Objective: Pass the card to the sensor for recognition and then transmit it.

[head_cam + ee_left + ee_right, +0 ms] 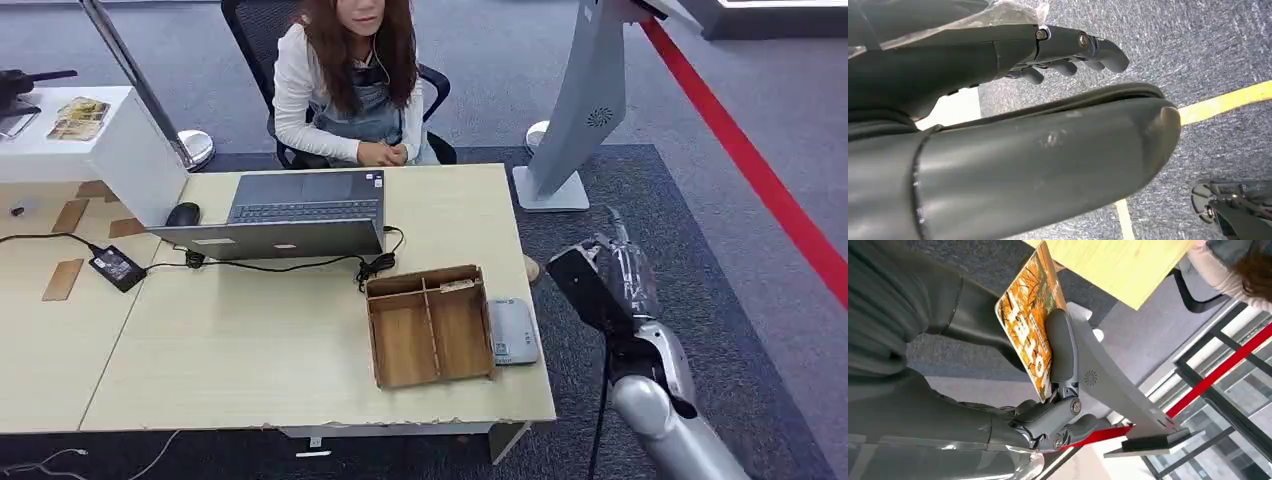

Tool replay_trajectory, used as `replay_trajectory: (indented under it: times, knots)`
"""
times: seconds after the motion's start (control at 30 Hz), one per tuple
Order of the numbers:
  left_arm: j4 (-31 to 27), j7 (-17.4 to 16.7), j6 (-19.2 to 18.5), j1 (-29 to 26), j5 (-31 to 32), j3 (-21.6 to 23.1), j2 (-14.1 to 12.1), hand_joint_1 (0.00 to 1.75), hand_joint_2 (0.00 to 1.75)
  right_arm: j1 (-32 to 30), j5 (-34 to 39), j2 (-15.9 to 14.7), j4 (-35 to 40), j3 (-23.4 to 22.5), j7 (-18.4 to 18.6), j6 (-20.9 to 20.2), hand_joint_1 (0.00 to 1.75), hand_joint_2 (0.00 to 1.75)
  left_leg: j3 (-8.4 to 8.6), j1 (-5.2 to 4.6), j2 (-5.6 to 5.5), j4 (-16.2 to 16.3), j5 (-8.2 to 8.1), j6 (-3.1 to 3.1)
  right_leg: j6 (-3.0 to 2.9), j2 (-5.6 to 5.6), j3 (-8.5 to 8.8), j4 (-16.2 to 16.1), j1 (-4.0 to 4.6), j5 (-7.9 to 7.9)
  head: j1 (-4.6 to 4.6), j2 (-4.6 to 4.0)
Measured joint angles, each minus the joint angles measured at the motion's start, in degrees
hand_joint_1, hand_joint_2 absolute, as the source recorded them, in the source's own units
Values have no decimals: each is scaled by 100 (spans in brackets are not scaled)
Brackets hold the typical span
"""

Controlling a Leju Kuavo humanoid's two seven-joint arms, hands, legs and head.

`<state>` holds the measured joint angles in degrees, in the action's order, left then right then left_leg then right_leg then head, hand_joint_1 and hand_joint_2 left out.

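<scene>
Right hand (1048, 405), raised beside the tabletop (300, 350), pinches the orange card (1030, 325) upright between thumb and fingers (1060, 347), presumably for presentation to the grey sensor (513, 331) beside the wooden tray (430, 325); left hand (1068, 55) hangs empty, fingers nearly straight.

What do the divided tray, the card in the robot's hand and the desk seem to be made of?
Tray: thin unpainted wood, probably plywood, matt, with visible grain and slotted dividers.
Card: looks like stiff glossy card or plastic, with an orange print and rounded corner, held flat by the right hand; which one is unclear.
Desk: pale wood-look laminate board; its front edge is chipped.
</scene>
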<state>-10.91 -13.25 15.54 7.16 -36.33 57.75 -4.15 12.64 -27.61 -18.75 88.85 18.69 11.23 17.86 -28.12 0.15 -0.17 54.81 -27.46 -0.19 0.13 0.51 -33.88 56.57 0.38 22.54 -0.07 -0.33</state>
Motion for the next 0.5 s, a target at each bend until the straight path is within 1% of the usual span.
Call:
replay_trajectory:
  times: [0.23, 0.5]
  knots:
    - [0, 11, 9, 10, -2, -9, 0, 0, 0, -109, 37, 214, -148, 59, -177, 22, 175, 175, -1, 0, 0, 0, 0, 0, 0, 0, 0, 0, 1, 0, 0, 2]
    - [0, -24, 9, 16, 9, -9, 9, 0, 0, -201, 170, 509, -533, 171, -358, 175, 175, 175, -2, 1, 0, 0, 0, 0, 0, -1, -1, 0, 1, 1, 0, 0]
